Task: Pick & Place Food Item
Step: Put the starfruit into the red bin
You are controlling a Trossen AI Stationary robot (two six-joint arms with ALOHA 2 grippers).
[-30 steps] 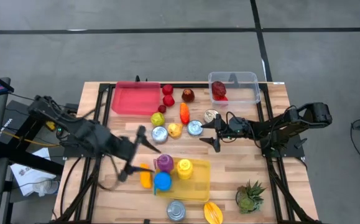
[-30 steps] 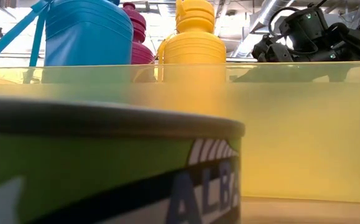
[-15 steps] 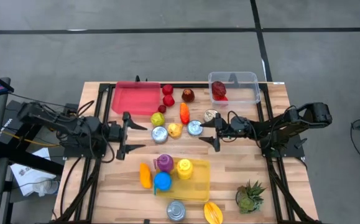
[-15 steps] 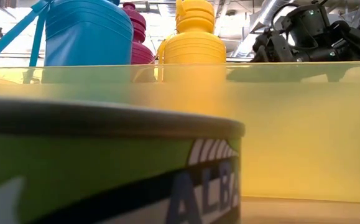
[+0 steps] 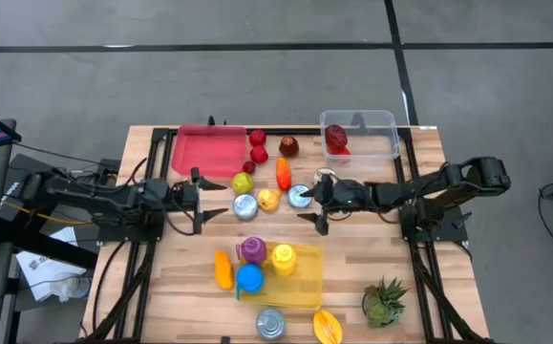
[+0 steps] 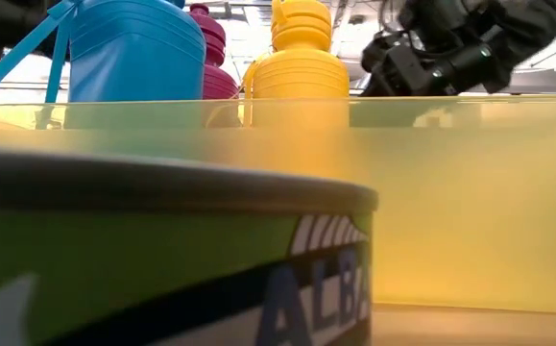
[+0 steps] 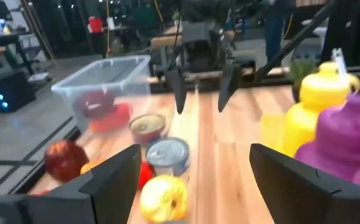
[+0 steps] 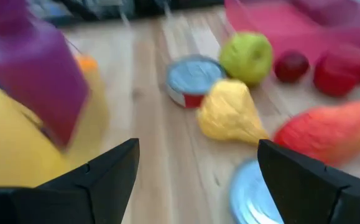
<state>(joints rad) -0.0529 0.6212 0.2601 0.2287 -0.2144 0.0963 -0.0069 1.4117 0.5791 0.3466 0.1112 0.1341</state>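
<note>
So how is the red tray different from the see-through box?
The red tray is solid red, and you cannot see through it; the see-through box is clear plastic. The red tray looks empty, while the box holds a dark red food item. The tray sits at the table's far left, the box at the far right. Both are rectangular containers on the wooden table.

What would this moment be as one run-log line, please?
left hand: open, empty | right hand: open, empty, by cans | nothing held
</note>
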